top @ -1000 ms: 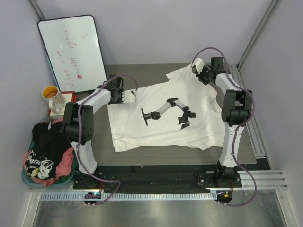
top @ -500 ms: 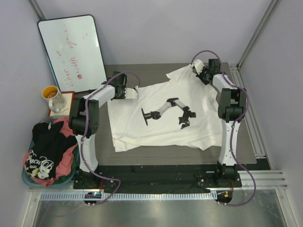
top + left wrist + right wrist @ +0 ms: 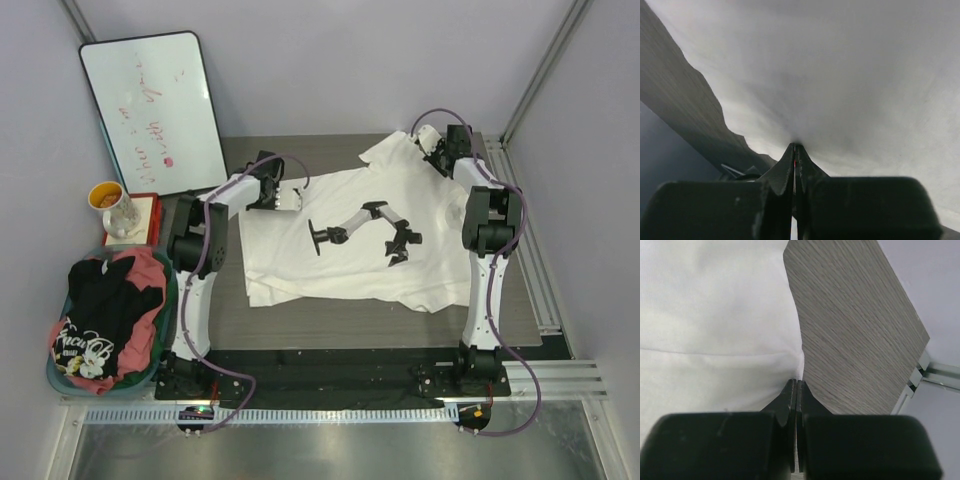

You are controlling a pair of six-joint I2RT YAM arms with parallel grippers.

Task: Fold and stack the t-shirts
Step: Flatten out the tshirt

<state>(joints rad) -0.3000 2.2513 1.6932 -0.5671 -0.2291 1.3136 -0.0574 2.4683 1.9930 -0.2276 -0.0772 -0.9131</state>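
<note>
We have the white t-shirt (image 3: 340, 275) pinched at both far corners: the left gripper (image 3: 796, 146) is closed tight on a fold of white cloth at the shirt's hem end, and the right gripper (image 3: 796, 381) is closed on the shirt's edge where it meets the bare tabletop (image 3: 855, 330). Over the last second both arms have reached further out, and the shirt has slid with them, away from the bases and a little to the right. Its left edge and near edge now sit further in from the tabletop's left and near sides, and the black chest graphic has moved the same way. The cloth looks flatter across the chest, though the near left corner stays doubled under and the far right sleeve is bunched. We judge this as spreading and positioning before the first fold, so no fold is made yet. The black t-shirt (image 3: 100, 300) and the pink-red t-shirt (image 3: 142, 263) lie heaped in the laundry basket (image 3: 58, 383), well apart from the work.
</note>
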